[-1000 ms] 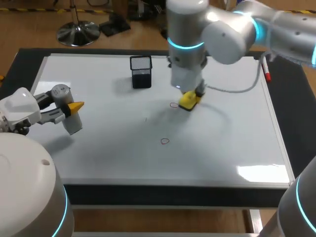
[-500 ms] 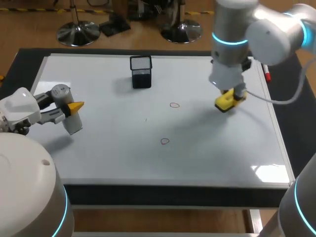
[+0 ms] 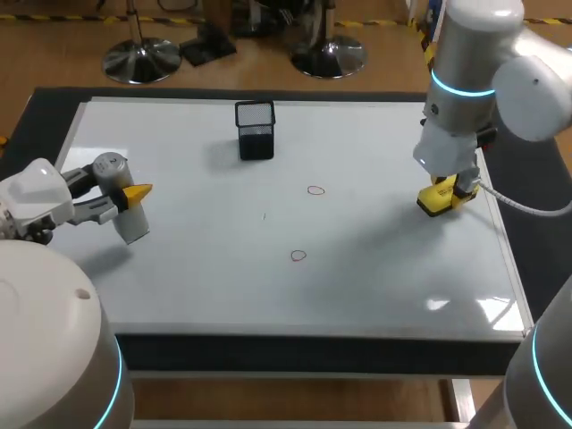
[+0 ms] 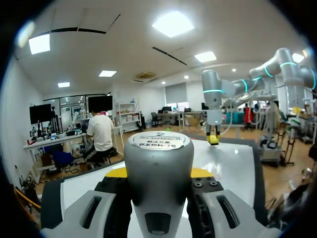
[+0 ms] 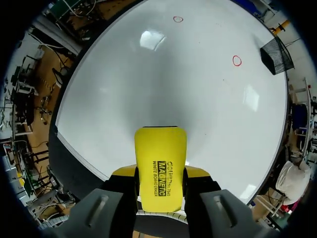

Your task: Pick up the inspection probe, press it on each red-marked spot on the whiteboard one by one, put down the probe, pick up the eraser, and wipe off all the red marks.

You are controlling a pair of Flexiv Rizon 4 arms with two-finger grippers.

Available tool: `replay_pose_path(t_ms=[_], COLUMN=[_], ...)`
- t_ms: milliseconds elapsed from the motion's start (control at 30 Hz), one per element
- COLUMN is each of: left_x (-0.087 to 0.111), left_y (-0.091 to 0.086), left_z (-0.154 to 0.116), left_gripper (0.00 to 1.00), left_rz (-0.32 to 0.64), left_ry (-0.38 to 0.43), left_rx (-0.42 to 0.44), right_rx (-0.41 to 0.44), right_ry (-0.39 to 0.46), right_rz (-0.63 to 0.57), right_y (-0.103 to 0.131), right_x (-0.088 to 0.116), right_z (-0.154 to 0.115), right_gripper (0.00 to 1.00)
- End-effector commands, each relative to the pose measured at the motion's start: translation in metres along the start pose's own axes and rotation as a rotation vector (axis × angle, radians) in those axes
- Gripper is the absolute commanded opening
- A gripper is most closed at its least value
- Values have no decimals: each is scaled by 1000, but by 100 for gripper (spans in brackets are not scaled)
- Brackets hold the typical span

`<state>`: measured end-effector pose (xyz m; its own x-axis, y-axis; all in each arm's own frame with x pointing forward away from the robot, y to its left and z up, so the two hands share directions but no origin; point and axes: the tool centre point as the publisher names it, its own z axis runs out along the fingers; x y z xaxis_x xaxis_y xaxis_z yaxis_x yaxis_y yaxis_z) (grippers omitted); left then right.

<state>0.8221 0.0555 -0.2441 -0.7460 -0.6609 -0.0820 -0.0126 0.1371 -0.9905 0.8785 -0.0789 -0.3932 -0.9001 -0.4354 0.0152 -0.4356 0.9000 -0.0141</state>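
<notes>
Whiteboard (image 3: pixel 384 268): lies flat on the dark desk (image 3: pixel 268 353) and covers nearly all of its top.
Left hand (image 3: pixel 125 197): over the whiteboard's left part, raised off the surface, fingers closed on the inspection probe.
Inspection probe (image 3: pixel 111 168): grey cylinder with a round cap. It is clamped between the left fingers and tilted, its lower end hanging above the whiteboard's left part. In the left wrist view its cap fills the gap between the fingers.
Right hand (image 3: pixel 447 192): at the whiteboard's right edge, about midway along it, pointing down, fingers gripping the eraser from two sides.
Eraser (image 5: pixel 161 158): yellow block held in the right hand, low over the whiteboard's right margin. Cannot tell whether it touches the surface.
Red mark 1 (image 3: pixel 315 189): small ring near the whiteboard's middle, well apart from the eraser.
Red mark 2 (image 3: pixel 298 256): small ring nearer the whiteboard's front edge than mark 1, unwiped.
Mesh cup (image 3: pixel 255 130): black and upright, near the whiteboard's far edge, left of middle. It is farther back than either mark and well apart from both hands.
In the way: the mesh cup is the only thing standing on the whiteboard, and it lies off the stretch between eraser and marks.
Right arm cable (image 3: pixel 523 207): loops out past the whiteboard's right edge.
</notes>
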Motion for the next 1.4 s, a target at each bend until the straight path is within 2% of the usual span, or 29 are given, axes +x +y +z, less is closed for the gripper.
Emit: replay_pose_path(t_ms=[33, 733, 933, 1400], left_x=[0, 0, 11, 50], left_y=[0, 0, -10, -30], left_z=[0, 0, 27, 113], left_gripper=[0, 0, 0, 0], left_rz=[1, 1, 28, 40], left_ry=[-3, -3, 96, 352], left_rx=[2, 2, 22, 93], right_rx=[1, 1, 1, 1], right_ry=[-14, -14, -14, -14], right_rz=[-2, -2, -2, -2], right_y=[-1, -1, -1, -1], right_x=[3, 3, 3, 3], right_z=[-1, -1, -1, -1], right_gripper=[0, 0, 0, 0])
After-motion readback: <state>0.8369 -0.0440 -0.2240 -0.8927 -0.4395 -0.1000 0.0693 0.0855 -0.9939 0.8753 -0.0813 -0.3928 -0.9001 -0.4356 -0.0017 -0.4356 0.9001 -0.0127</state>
